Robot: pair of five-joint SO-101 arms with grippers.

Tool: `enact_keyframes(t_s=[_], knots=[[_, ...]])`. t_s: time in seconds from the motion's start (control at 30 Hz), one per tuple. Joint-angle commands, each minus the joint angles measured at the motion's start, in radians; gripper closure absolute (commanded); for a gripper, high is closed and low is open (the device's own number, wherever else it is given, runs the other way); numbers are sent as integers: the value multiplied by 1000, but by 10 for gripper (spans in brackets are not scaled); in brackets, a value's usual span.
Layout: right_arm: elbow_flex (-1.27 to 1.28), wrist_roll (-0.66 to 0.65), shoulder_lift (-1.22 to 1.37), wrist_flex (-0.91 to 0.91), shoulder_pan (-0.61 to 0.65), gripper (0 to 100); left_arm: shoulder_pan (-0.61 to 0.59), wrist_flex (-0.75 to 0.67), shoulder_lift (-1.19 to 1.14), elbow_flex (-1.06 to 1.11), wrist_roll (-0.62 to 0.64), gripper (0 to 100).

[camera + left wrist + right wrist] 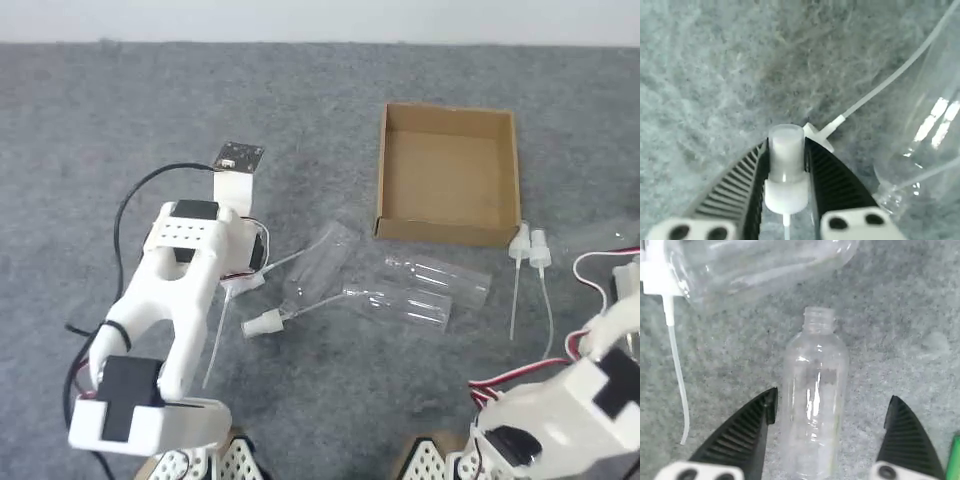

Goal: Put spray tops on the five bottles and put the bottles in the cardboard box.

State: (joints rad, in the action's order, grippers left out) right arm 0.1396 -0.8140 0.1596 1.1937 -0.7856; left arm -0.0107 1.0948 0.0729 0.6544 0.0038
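- Spray top [786, 165] was clenched in the left jaws, close to the table [100, 120]; its thin tube [785, 223] could snag or bend.
- Bottle [812, 405] lay on the table between the released right jaws; round and slick, it could roll away on closing.

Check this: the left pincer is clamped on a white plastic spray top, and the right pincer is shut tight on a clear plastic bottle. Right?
Wrong on the right pincer: the right wrist view shows it open, spread either side of the clear plastic bottle. The left pincer is indeed clamped on the white plastic spray top.
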Motion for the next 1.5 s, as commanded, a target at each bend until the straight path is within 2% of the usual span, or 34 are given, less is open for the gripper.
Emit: enact_keyframes(t_s=[0.0,0.1,0.23,0.5,0.63,0.77,0.87,1.03,1.2,1.3,1.47], knots=[[-107,-11,42,12,31,720,5,-23,57,7,0,989],[-195,6,133,35,33,724,3,-23,57,7,0,989],[-285,17,231,45,25,794,8,-23,57,7,0,989],[-313,14,306,39,24,899,8,-41,57,7,0,989],[-313,20,229,56,22,986,-2,-40,66,-1,2,989],[-313,25,84,151,42,993,-2,-18,198,15,5,989],[-308,80,-48,197,82,993,-2,21,353,24,3,989],[-305,169,-272,306,203,993,-2,80,577,8,2,989],[-270,282,-481,372,397,993,-15,84,749,-51,2,989],[-144,342,-631,349,565,993,-18,84,812,-104,2,989],[153,466,-888,188,892,993,-8,83,839,-202,8,989]])
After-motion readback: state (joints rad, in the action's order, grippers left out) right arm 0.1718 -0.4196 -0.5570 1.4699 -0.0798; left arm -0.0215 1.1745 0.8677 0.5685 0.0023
